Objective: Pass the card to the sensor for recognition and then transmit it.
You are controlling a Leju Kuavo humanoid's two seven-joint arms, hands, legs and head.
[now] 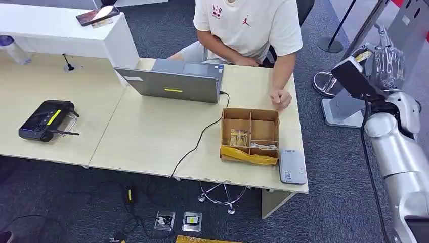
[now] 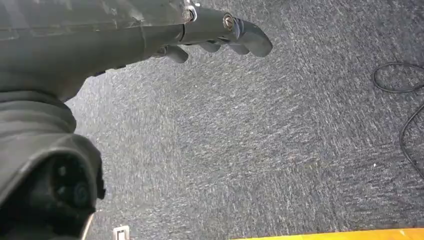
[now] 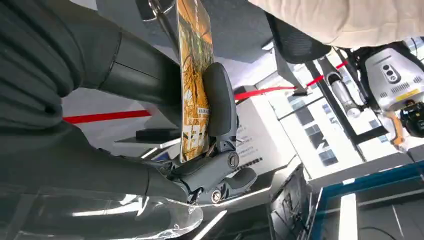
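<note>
- Already the card (image 3: 194, 80) is in hand: the right robot hand (image 3: 210, 125) pinches it, a thick thumb pressed on its printed orange face and the other fingers (image 3: 227, 182) curled in behind it.
- So the pick-up looks done; what remains, judging by the task, is showing the card to the sensor and then handing it on.
- Neither of those steps appears begun. The flat grey reader (image 1: 292, 166), which I take to be the sensor, lies on the worktop (image 1: 152, 136) well below and to the inner side of the raised right robot hand (image 1: 379, 63), with nothing on it.
- On the reader's far side from that robot hand stands the cardboard divided box (image 1: 250, 135), just beside the reader, with more cards in its compartments.
- The seated person's hand (image 1: 281, 98) rests on the worktop edge beyond the box, nearer the raised robot hand than the laptop (image 1: 172, 81) is.
- As to pose: the right arm is bent upward at the worktop's far end, its robot hand lifted high and off to the side of the worktop, the card held edge-on and roughly upright.
- Meanwhile the left robot hand (image 2: 220, 37) hangs over the carpet (image 2: 260, 150), fingers loosely bent and apart, holding nothing.
</note>
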